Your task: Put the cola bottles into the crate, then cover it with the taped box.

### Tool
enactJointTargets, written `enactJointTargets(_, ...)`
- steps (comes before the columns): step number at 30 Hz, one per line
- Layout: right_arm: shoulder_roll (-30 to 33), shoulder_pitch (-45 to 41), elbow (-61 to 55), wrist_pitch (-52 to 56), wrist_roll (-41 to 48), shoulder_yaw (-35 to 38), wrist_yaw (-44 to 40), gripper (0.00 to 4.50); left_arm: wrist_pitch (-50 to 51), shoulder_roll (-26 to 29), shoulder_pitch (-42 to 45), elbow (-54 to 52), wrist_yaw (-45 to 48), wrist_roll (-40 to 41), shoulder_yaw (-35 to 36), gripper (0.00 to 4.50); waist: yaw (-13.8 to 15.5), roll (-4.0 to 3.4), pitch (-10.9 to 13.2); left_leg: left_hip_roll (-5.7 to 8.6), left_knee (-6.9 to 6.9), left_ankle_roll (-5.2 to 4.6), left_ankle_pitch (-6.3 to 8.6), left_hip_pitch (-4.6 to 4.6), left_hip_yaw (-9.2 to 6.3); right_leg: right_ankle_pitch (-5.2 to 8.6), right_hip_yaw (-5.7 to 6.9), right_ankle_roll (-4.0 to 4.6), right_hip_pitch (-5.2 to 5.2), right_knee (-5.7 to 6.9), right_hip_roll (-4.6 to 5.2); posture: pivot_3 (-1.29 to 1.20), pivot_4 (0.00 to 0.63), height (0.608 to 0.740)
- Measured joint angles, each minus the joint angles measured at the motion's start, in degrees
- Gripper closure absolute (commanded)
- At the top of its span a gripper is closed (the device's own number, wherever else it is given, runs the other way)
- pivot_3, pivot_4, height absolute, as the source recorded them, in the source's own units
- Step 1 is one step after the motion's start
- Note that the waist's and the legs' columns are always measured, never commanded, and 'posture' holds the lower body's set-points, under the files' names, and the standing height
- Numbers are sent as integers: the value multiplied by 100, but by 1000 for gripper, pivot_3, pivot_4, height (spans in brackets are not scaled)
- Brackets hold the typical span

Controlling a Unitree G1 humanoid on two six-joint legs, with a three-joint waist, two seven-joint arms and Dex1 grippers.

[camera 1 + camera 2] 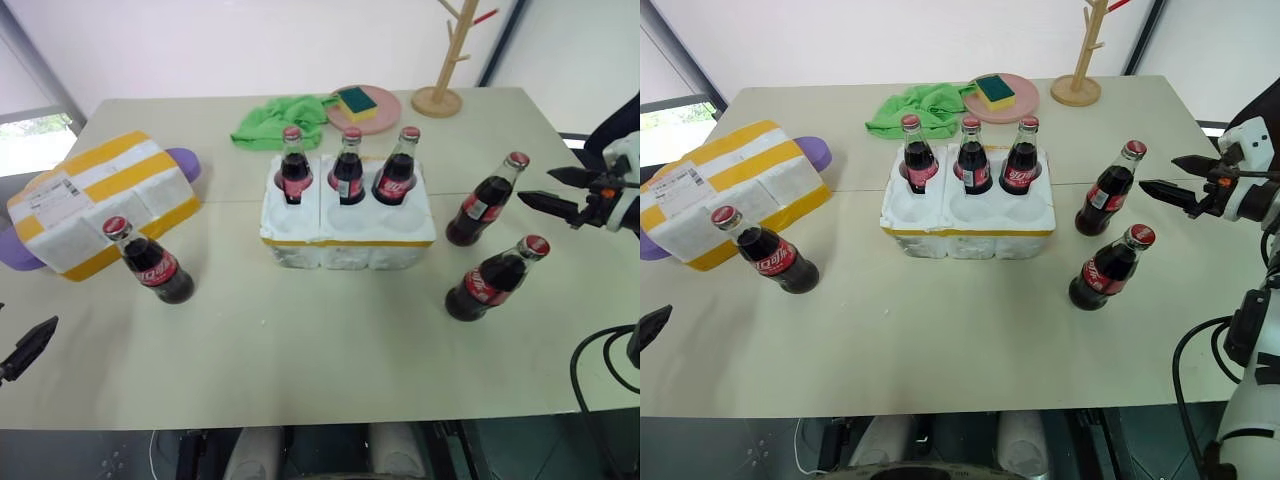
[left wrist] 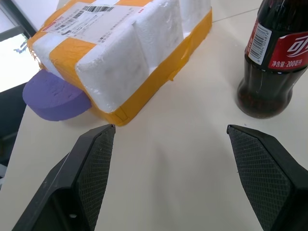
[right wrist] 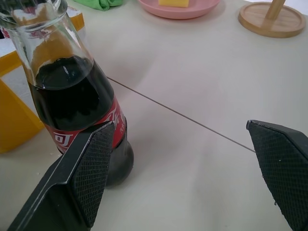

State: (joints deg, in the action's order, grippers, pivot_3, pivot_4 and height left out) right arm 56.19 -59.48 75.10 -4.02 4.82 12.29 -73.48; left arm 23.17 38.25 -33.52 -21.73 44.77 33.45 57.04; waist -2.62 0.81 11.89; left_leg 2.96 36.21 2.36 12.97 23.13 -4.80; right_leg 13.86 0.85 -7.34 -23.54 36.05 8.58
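my right gripper [image 1: 548, 189] gapes wide and empty, a cola bottle [image 1: 486, 199] just ahead. my left gripper [image 2: 168, 144] is wide open too, holding nothing.

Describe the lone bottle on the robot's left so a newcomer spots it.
Find the taped box at the table's left. The cola bottle stands on the table just in front of it, the one bottle left of the crate.

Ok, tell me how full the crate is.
Half full: the crate holds three cola bottles upright in its back row; the front holes are empty, and three bottles stand on the table.
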Motion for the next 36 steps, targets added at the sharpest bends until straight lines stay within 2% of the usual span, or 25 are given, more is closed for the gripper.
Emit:
enactJointTargets(10, 0, 0, 0, 44, 6, 69, 28, 0, 199, 2, 67, -1, -90, 82, -1, 619, 0, 0, 0, 0, 0, 0, 0, -2, 2, 0, -2, 0, 0, 2, -1, 0, 150, 740)
enactJointTargets(11, 0, 0, 0, 94, 6, 82, 11, 0, 265, 5, 58, -2, -92, 97, -1, 89, 0, 0, 0, 0, 0, 0, 0, -3, 2, 0, -3, 0, 1, 2, -1, 0, 150, 740)
enactJointTargets(12, 0, 0, 0, 140, 7, 91, -10, 0, 297, 4, 51, -2, -93, 101, -1, 20, -1, 0, 0, 0, 0, 0, 0, -3, 2, 0, -3, 0, 1, 2, -1, 0, 150, 740)
enactJointTargets(26, 2, -40, 0, 191, -13, 113, 7, 0, 365, 8, 234, -166, -55, 171, -9, 20, -2, 0, 0, 0, 1, 0, 0, -6, 4, -1, -5, -1, 3, 3, -1, 0, 150, 740)
enactJointTargets(32, 77, -135, 0, 205, -72, 24, -247, 0, 406, 119, 287, -373, 226, 351, -218, 20, 1, 0, 0, 0, 1, 0, 0, -7, 6, -1, -6, -1, 3, 4, -2, 0, 150, 740)
enactJointTargets(36, 344, -439, 0, 356, -160, -82, -668, 0, 403, 333, 523, -387, 316, 347, -369, 20, 8, -2, -1, 0, 1, 0, 0, -8, 6, -1, -6, -1, 4, 4, -2, 0, 150, 740)
